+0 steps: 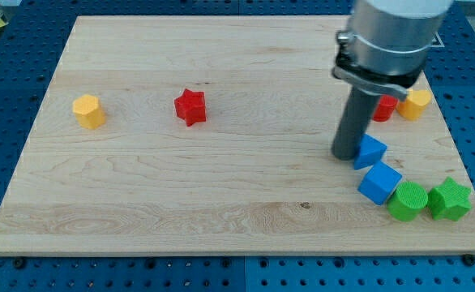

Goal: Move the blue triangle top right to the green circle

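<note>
My tip [345,154] rests on the bench [221,195], touching or just beside the blue triangle [371,151], which lies at its 3 o'clock. There are no fingers on this rig, only the dark rod, so nothing is held; the block can only be shoved from one side.

The blue triangle sits toward the view's right, above a blue cube [380,182] that lies at about its 5 o'clock, close enough that they may be touching. The green circle [408,200] is at the cube's 4 o'clock, touching it or nearly so, with a green star [450,199] just beside it at 3 o'clock.

The tip's place on the triangle's 9 o'clock side suggests a push toward the view's right. That seems sensible, since the goal spot, at the green circle's 1 to 2 o'clock, looks open, and the triangle is at roughly the circle's 11 o'clock now. The blue cube stands between triangle and circle, so I judge a push straight down would jam against it.

A red block [386,108] and an orange block [417,105] sit partly hidden behind the arm, at the triangle's 12 to 1 o'clock. A red star [190,107] and a yellow block [89,111] lie well apart, toward the view's left.
</note>
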### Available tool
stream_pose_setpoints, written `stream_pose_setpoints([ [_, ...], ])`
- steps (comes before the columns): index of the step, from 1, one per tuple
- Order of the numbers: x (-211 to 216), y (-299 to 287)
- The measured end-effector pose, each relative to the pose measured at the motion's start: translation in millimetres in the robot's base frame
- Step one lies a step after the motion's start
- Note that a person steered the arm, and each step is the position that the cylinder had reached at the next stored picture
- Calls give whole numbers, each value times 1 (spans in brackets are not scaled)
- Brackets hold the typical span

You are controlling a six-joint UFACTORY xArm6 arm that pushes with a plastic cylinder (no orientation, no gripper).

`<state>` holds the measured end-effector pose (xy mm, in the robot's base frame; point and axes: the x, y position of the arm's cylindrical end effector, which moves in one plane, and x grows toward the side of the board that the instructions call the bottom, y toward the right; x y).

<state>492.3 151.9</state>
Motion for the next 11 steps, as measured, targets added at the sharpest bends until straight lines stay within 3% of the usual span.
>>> stream_pose_setpoints([
  [4,-30,51],
  [7,-14,91],
  [11,3,66],
])
